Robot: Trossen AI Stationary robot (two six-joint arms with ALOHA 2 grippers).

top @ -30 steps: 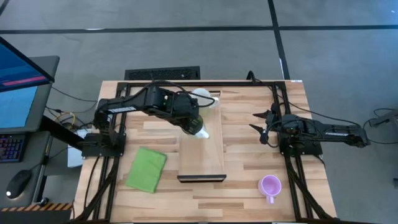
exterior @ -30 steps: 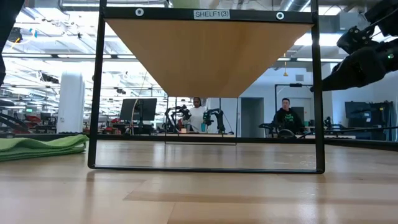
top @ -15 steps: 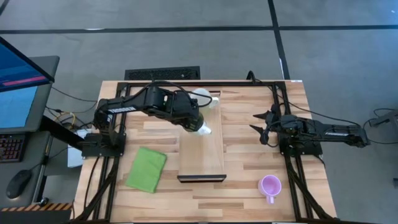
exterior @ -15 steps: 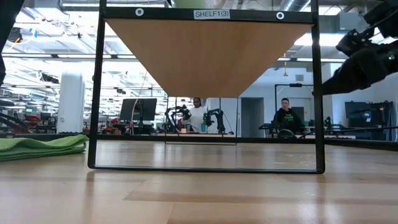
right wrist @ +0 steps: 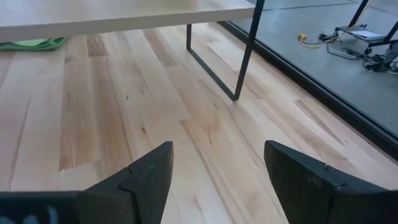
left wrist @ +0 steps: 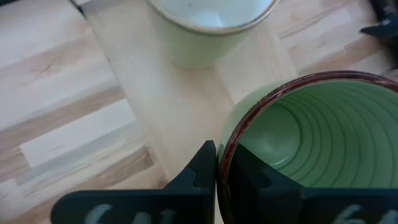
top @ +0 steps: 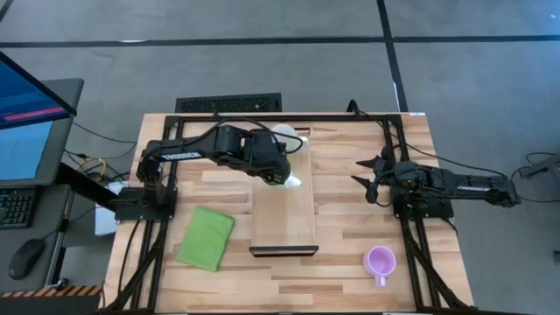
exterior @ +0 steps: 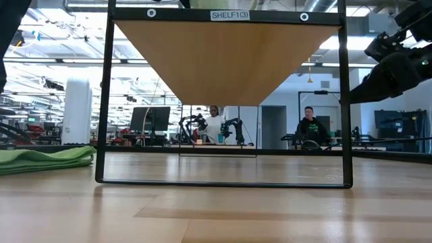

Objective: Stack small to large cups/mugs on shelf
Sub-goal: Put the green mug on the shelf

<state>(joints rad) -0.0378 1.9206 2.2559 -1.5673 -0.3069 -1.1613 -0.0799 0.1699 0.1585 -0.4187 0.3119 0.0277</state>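
Observation:
My left gripper [top: 284,175] is over the shelf [top: 284,219], shut on a light green mug [left wrist: 311,137] with a brown rim. The mug shows beside the gripper in the high view [top: 294,182]. A white mug [top: 284,136] stands on the shelf's far end, just beyond the green one [left wrist: 211,25]. A light purple mug [top: 380,261] stands mouth up on the table near the right front corner. My right gripper [top: 372,179] waits open at the table's right side, low over the bare wood [right wrist: 217,149]. My left gripper pinches the green mug's wall at the rim [left wrist: 224,155], one finger [left wrist: 199,171] outside and the other inside the hollow. The fingers come from above, slanting down. The mug is held mouth up over the shelf board; its base is hidden.
A folded green cloth [top: 206,236] lies on the table left of the shelf, also in the low view [exterior: 40,158]. The shelf's dark frame [exterior: 101,101] stands at its near end. People and other robot arms show in the room beyond the table.
My left gripper, still shut on the green mug, has shifted a little toward the table's right edge over the shelf, and its wrist has rolled. The mug has gone with it.

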